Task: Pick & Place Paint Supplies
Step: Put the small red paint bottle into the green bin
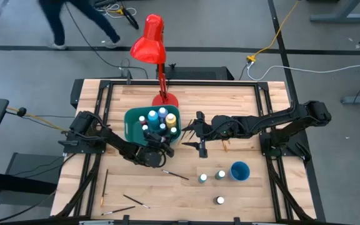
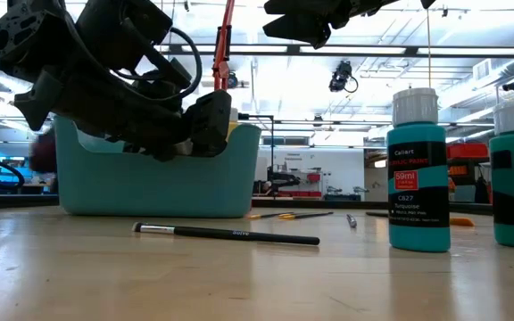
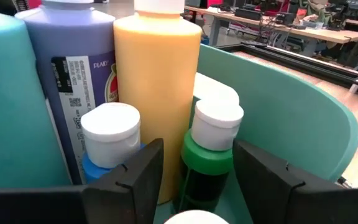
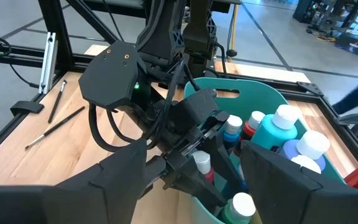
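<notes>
Green bottle (image 3: 207,163) stands between the open left pincer (image 3: 197,180) inside the teal bin (image 1: 133,119) on the wooden table (image 1: 255,194).

The teal bottle (image 2: 418,174) label reads "59ml", apparently "Turquoise".

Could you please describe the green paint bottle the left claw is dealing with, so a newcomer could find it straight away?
Start at the teal bin in front of the red lamp. The left claw reaches inside it, fingers open either side of a small green bottle. It is the only green one, white-capped, beside a taller yellow bottle.
</notes>
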`<control>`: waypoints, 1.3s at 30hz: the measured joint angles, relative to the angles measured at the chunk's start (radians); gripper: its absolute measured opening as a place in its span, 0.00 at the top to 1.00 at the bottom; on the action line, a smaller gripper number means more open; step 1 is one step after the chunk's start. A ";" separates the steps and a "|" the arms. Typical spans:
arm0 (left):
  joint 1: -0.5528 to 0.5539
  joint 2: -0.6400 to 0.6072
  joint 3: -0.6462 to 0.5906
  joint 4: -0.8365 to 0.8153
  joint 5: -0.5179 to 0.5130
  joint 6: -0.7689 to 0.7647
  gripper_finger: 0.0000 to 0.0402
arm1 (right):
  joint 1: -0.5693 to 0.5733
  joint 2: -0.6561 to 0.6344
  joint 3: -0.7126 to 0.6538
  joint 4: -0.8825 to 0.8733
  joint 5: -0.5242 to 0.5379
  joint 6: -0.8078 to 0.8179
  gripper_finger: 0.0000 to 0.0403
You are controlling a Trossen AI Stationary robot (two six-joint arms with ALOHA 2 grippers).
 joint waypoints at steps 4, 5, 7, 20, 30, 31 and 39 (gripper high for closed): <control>0.001 0.001 0.007 0.034 0.002 0.077 0.51 | 0.000 0.000 0.000 0.000 0.000 0.000 0.34; 0.001 0.002 0.011 0.036 0.000 0.094 0.51 | 0.000 0.000 0.000 0.000 0.000 0.000 0.34; 0.003 0.002 0.022 0.037 0.000 0.125 0.51 | 0.000 0.000 0.000 0.000 0.000 0.000 0.34; 0.047 0.001 0.044 0.047 0.029 0.191 0.51 | 0.000 0.000 0.000 -0.001 0.000 0.000 0.34; 0.048 0.000 0.045 0.053 0.023 0.203 0.51 | 0.000 0.000 0.000 -0.001 0.000 0.000 0.34; 0.048 0.000 0.045 0.062 0.017 0.219 0.51 | 0.000 0.000 0.000 -0.001 0.000 0.000 0.34; 0.035 -0.001 0.046 0.247 -0.002 0.408 0.51 | 0.000 0.000 0.000 -0.002 0.000 0.000 0.34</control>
